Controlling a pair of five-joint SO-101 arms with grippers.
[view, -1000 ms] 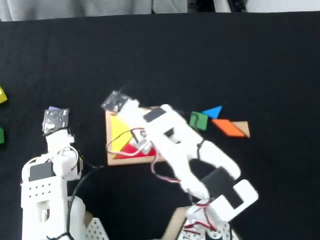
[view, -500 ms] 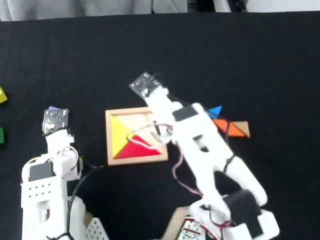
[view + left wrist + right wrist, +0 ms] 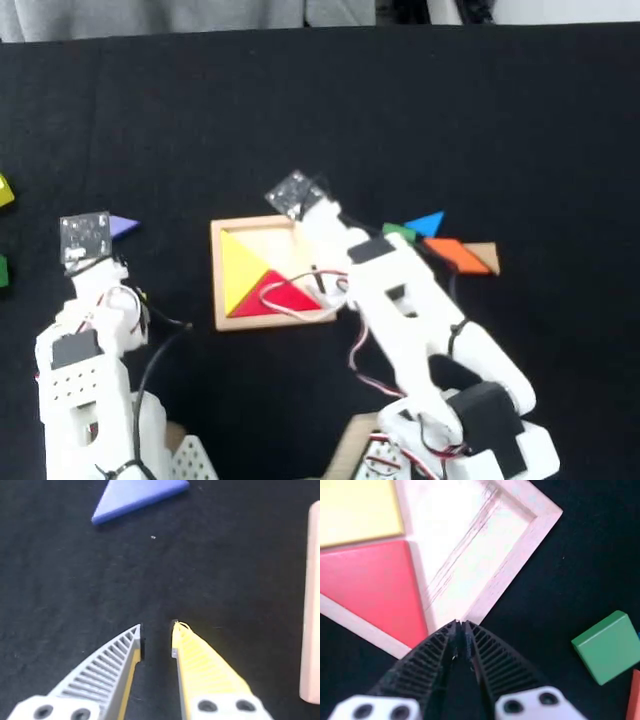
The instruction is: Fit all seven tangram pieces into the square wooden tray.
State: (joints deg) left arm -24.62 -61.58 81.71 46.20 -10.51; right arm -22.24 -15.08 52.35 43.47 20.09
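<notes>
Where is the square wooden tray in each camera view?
High view: wooden tray midway across the black table.
Left wrist view: its pale rim at the picture's edge.
Right wrist view: its corner just beyond the shut right hand.
Shared landmark: that black table.

No legible text or numbers anywhere

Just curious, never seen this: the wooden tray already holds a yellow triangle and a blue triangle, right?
Not quite: beside the yellow triangle, the tray holds a red triangle, not a blue one. The high view shows it.
</notes>
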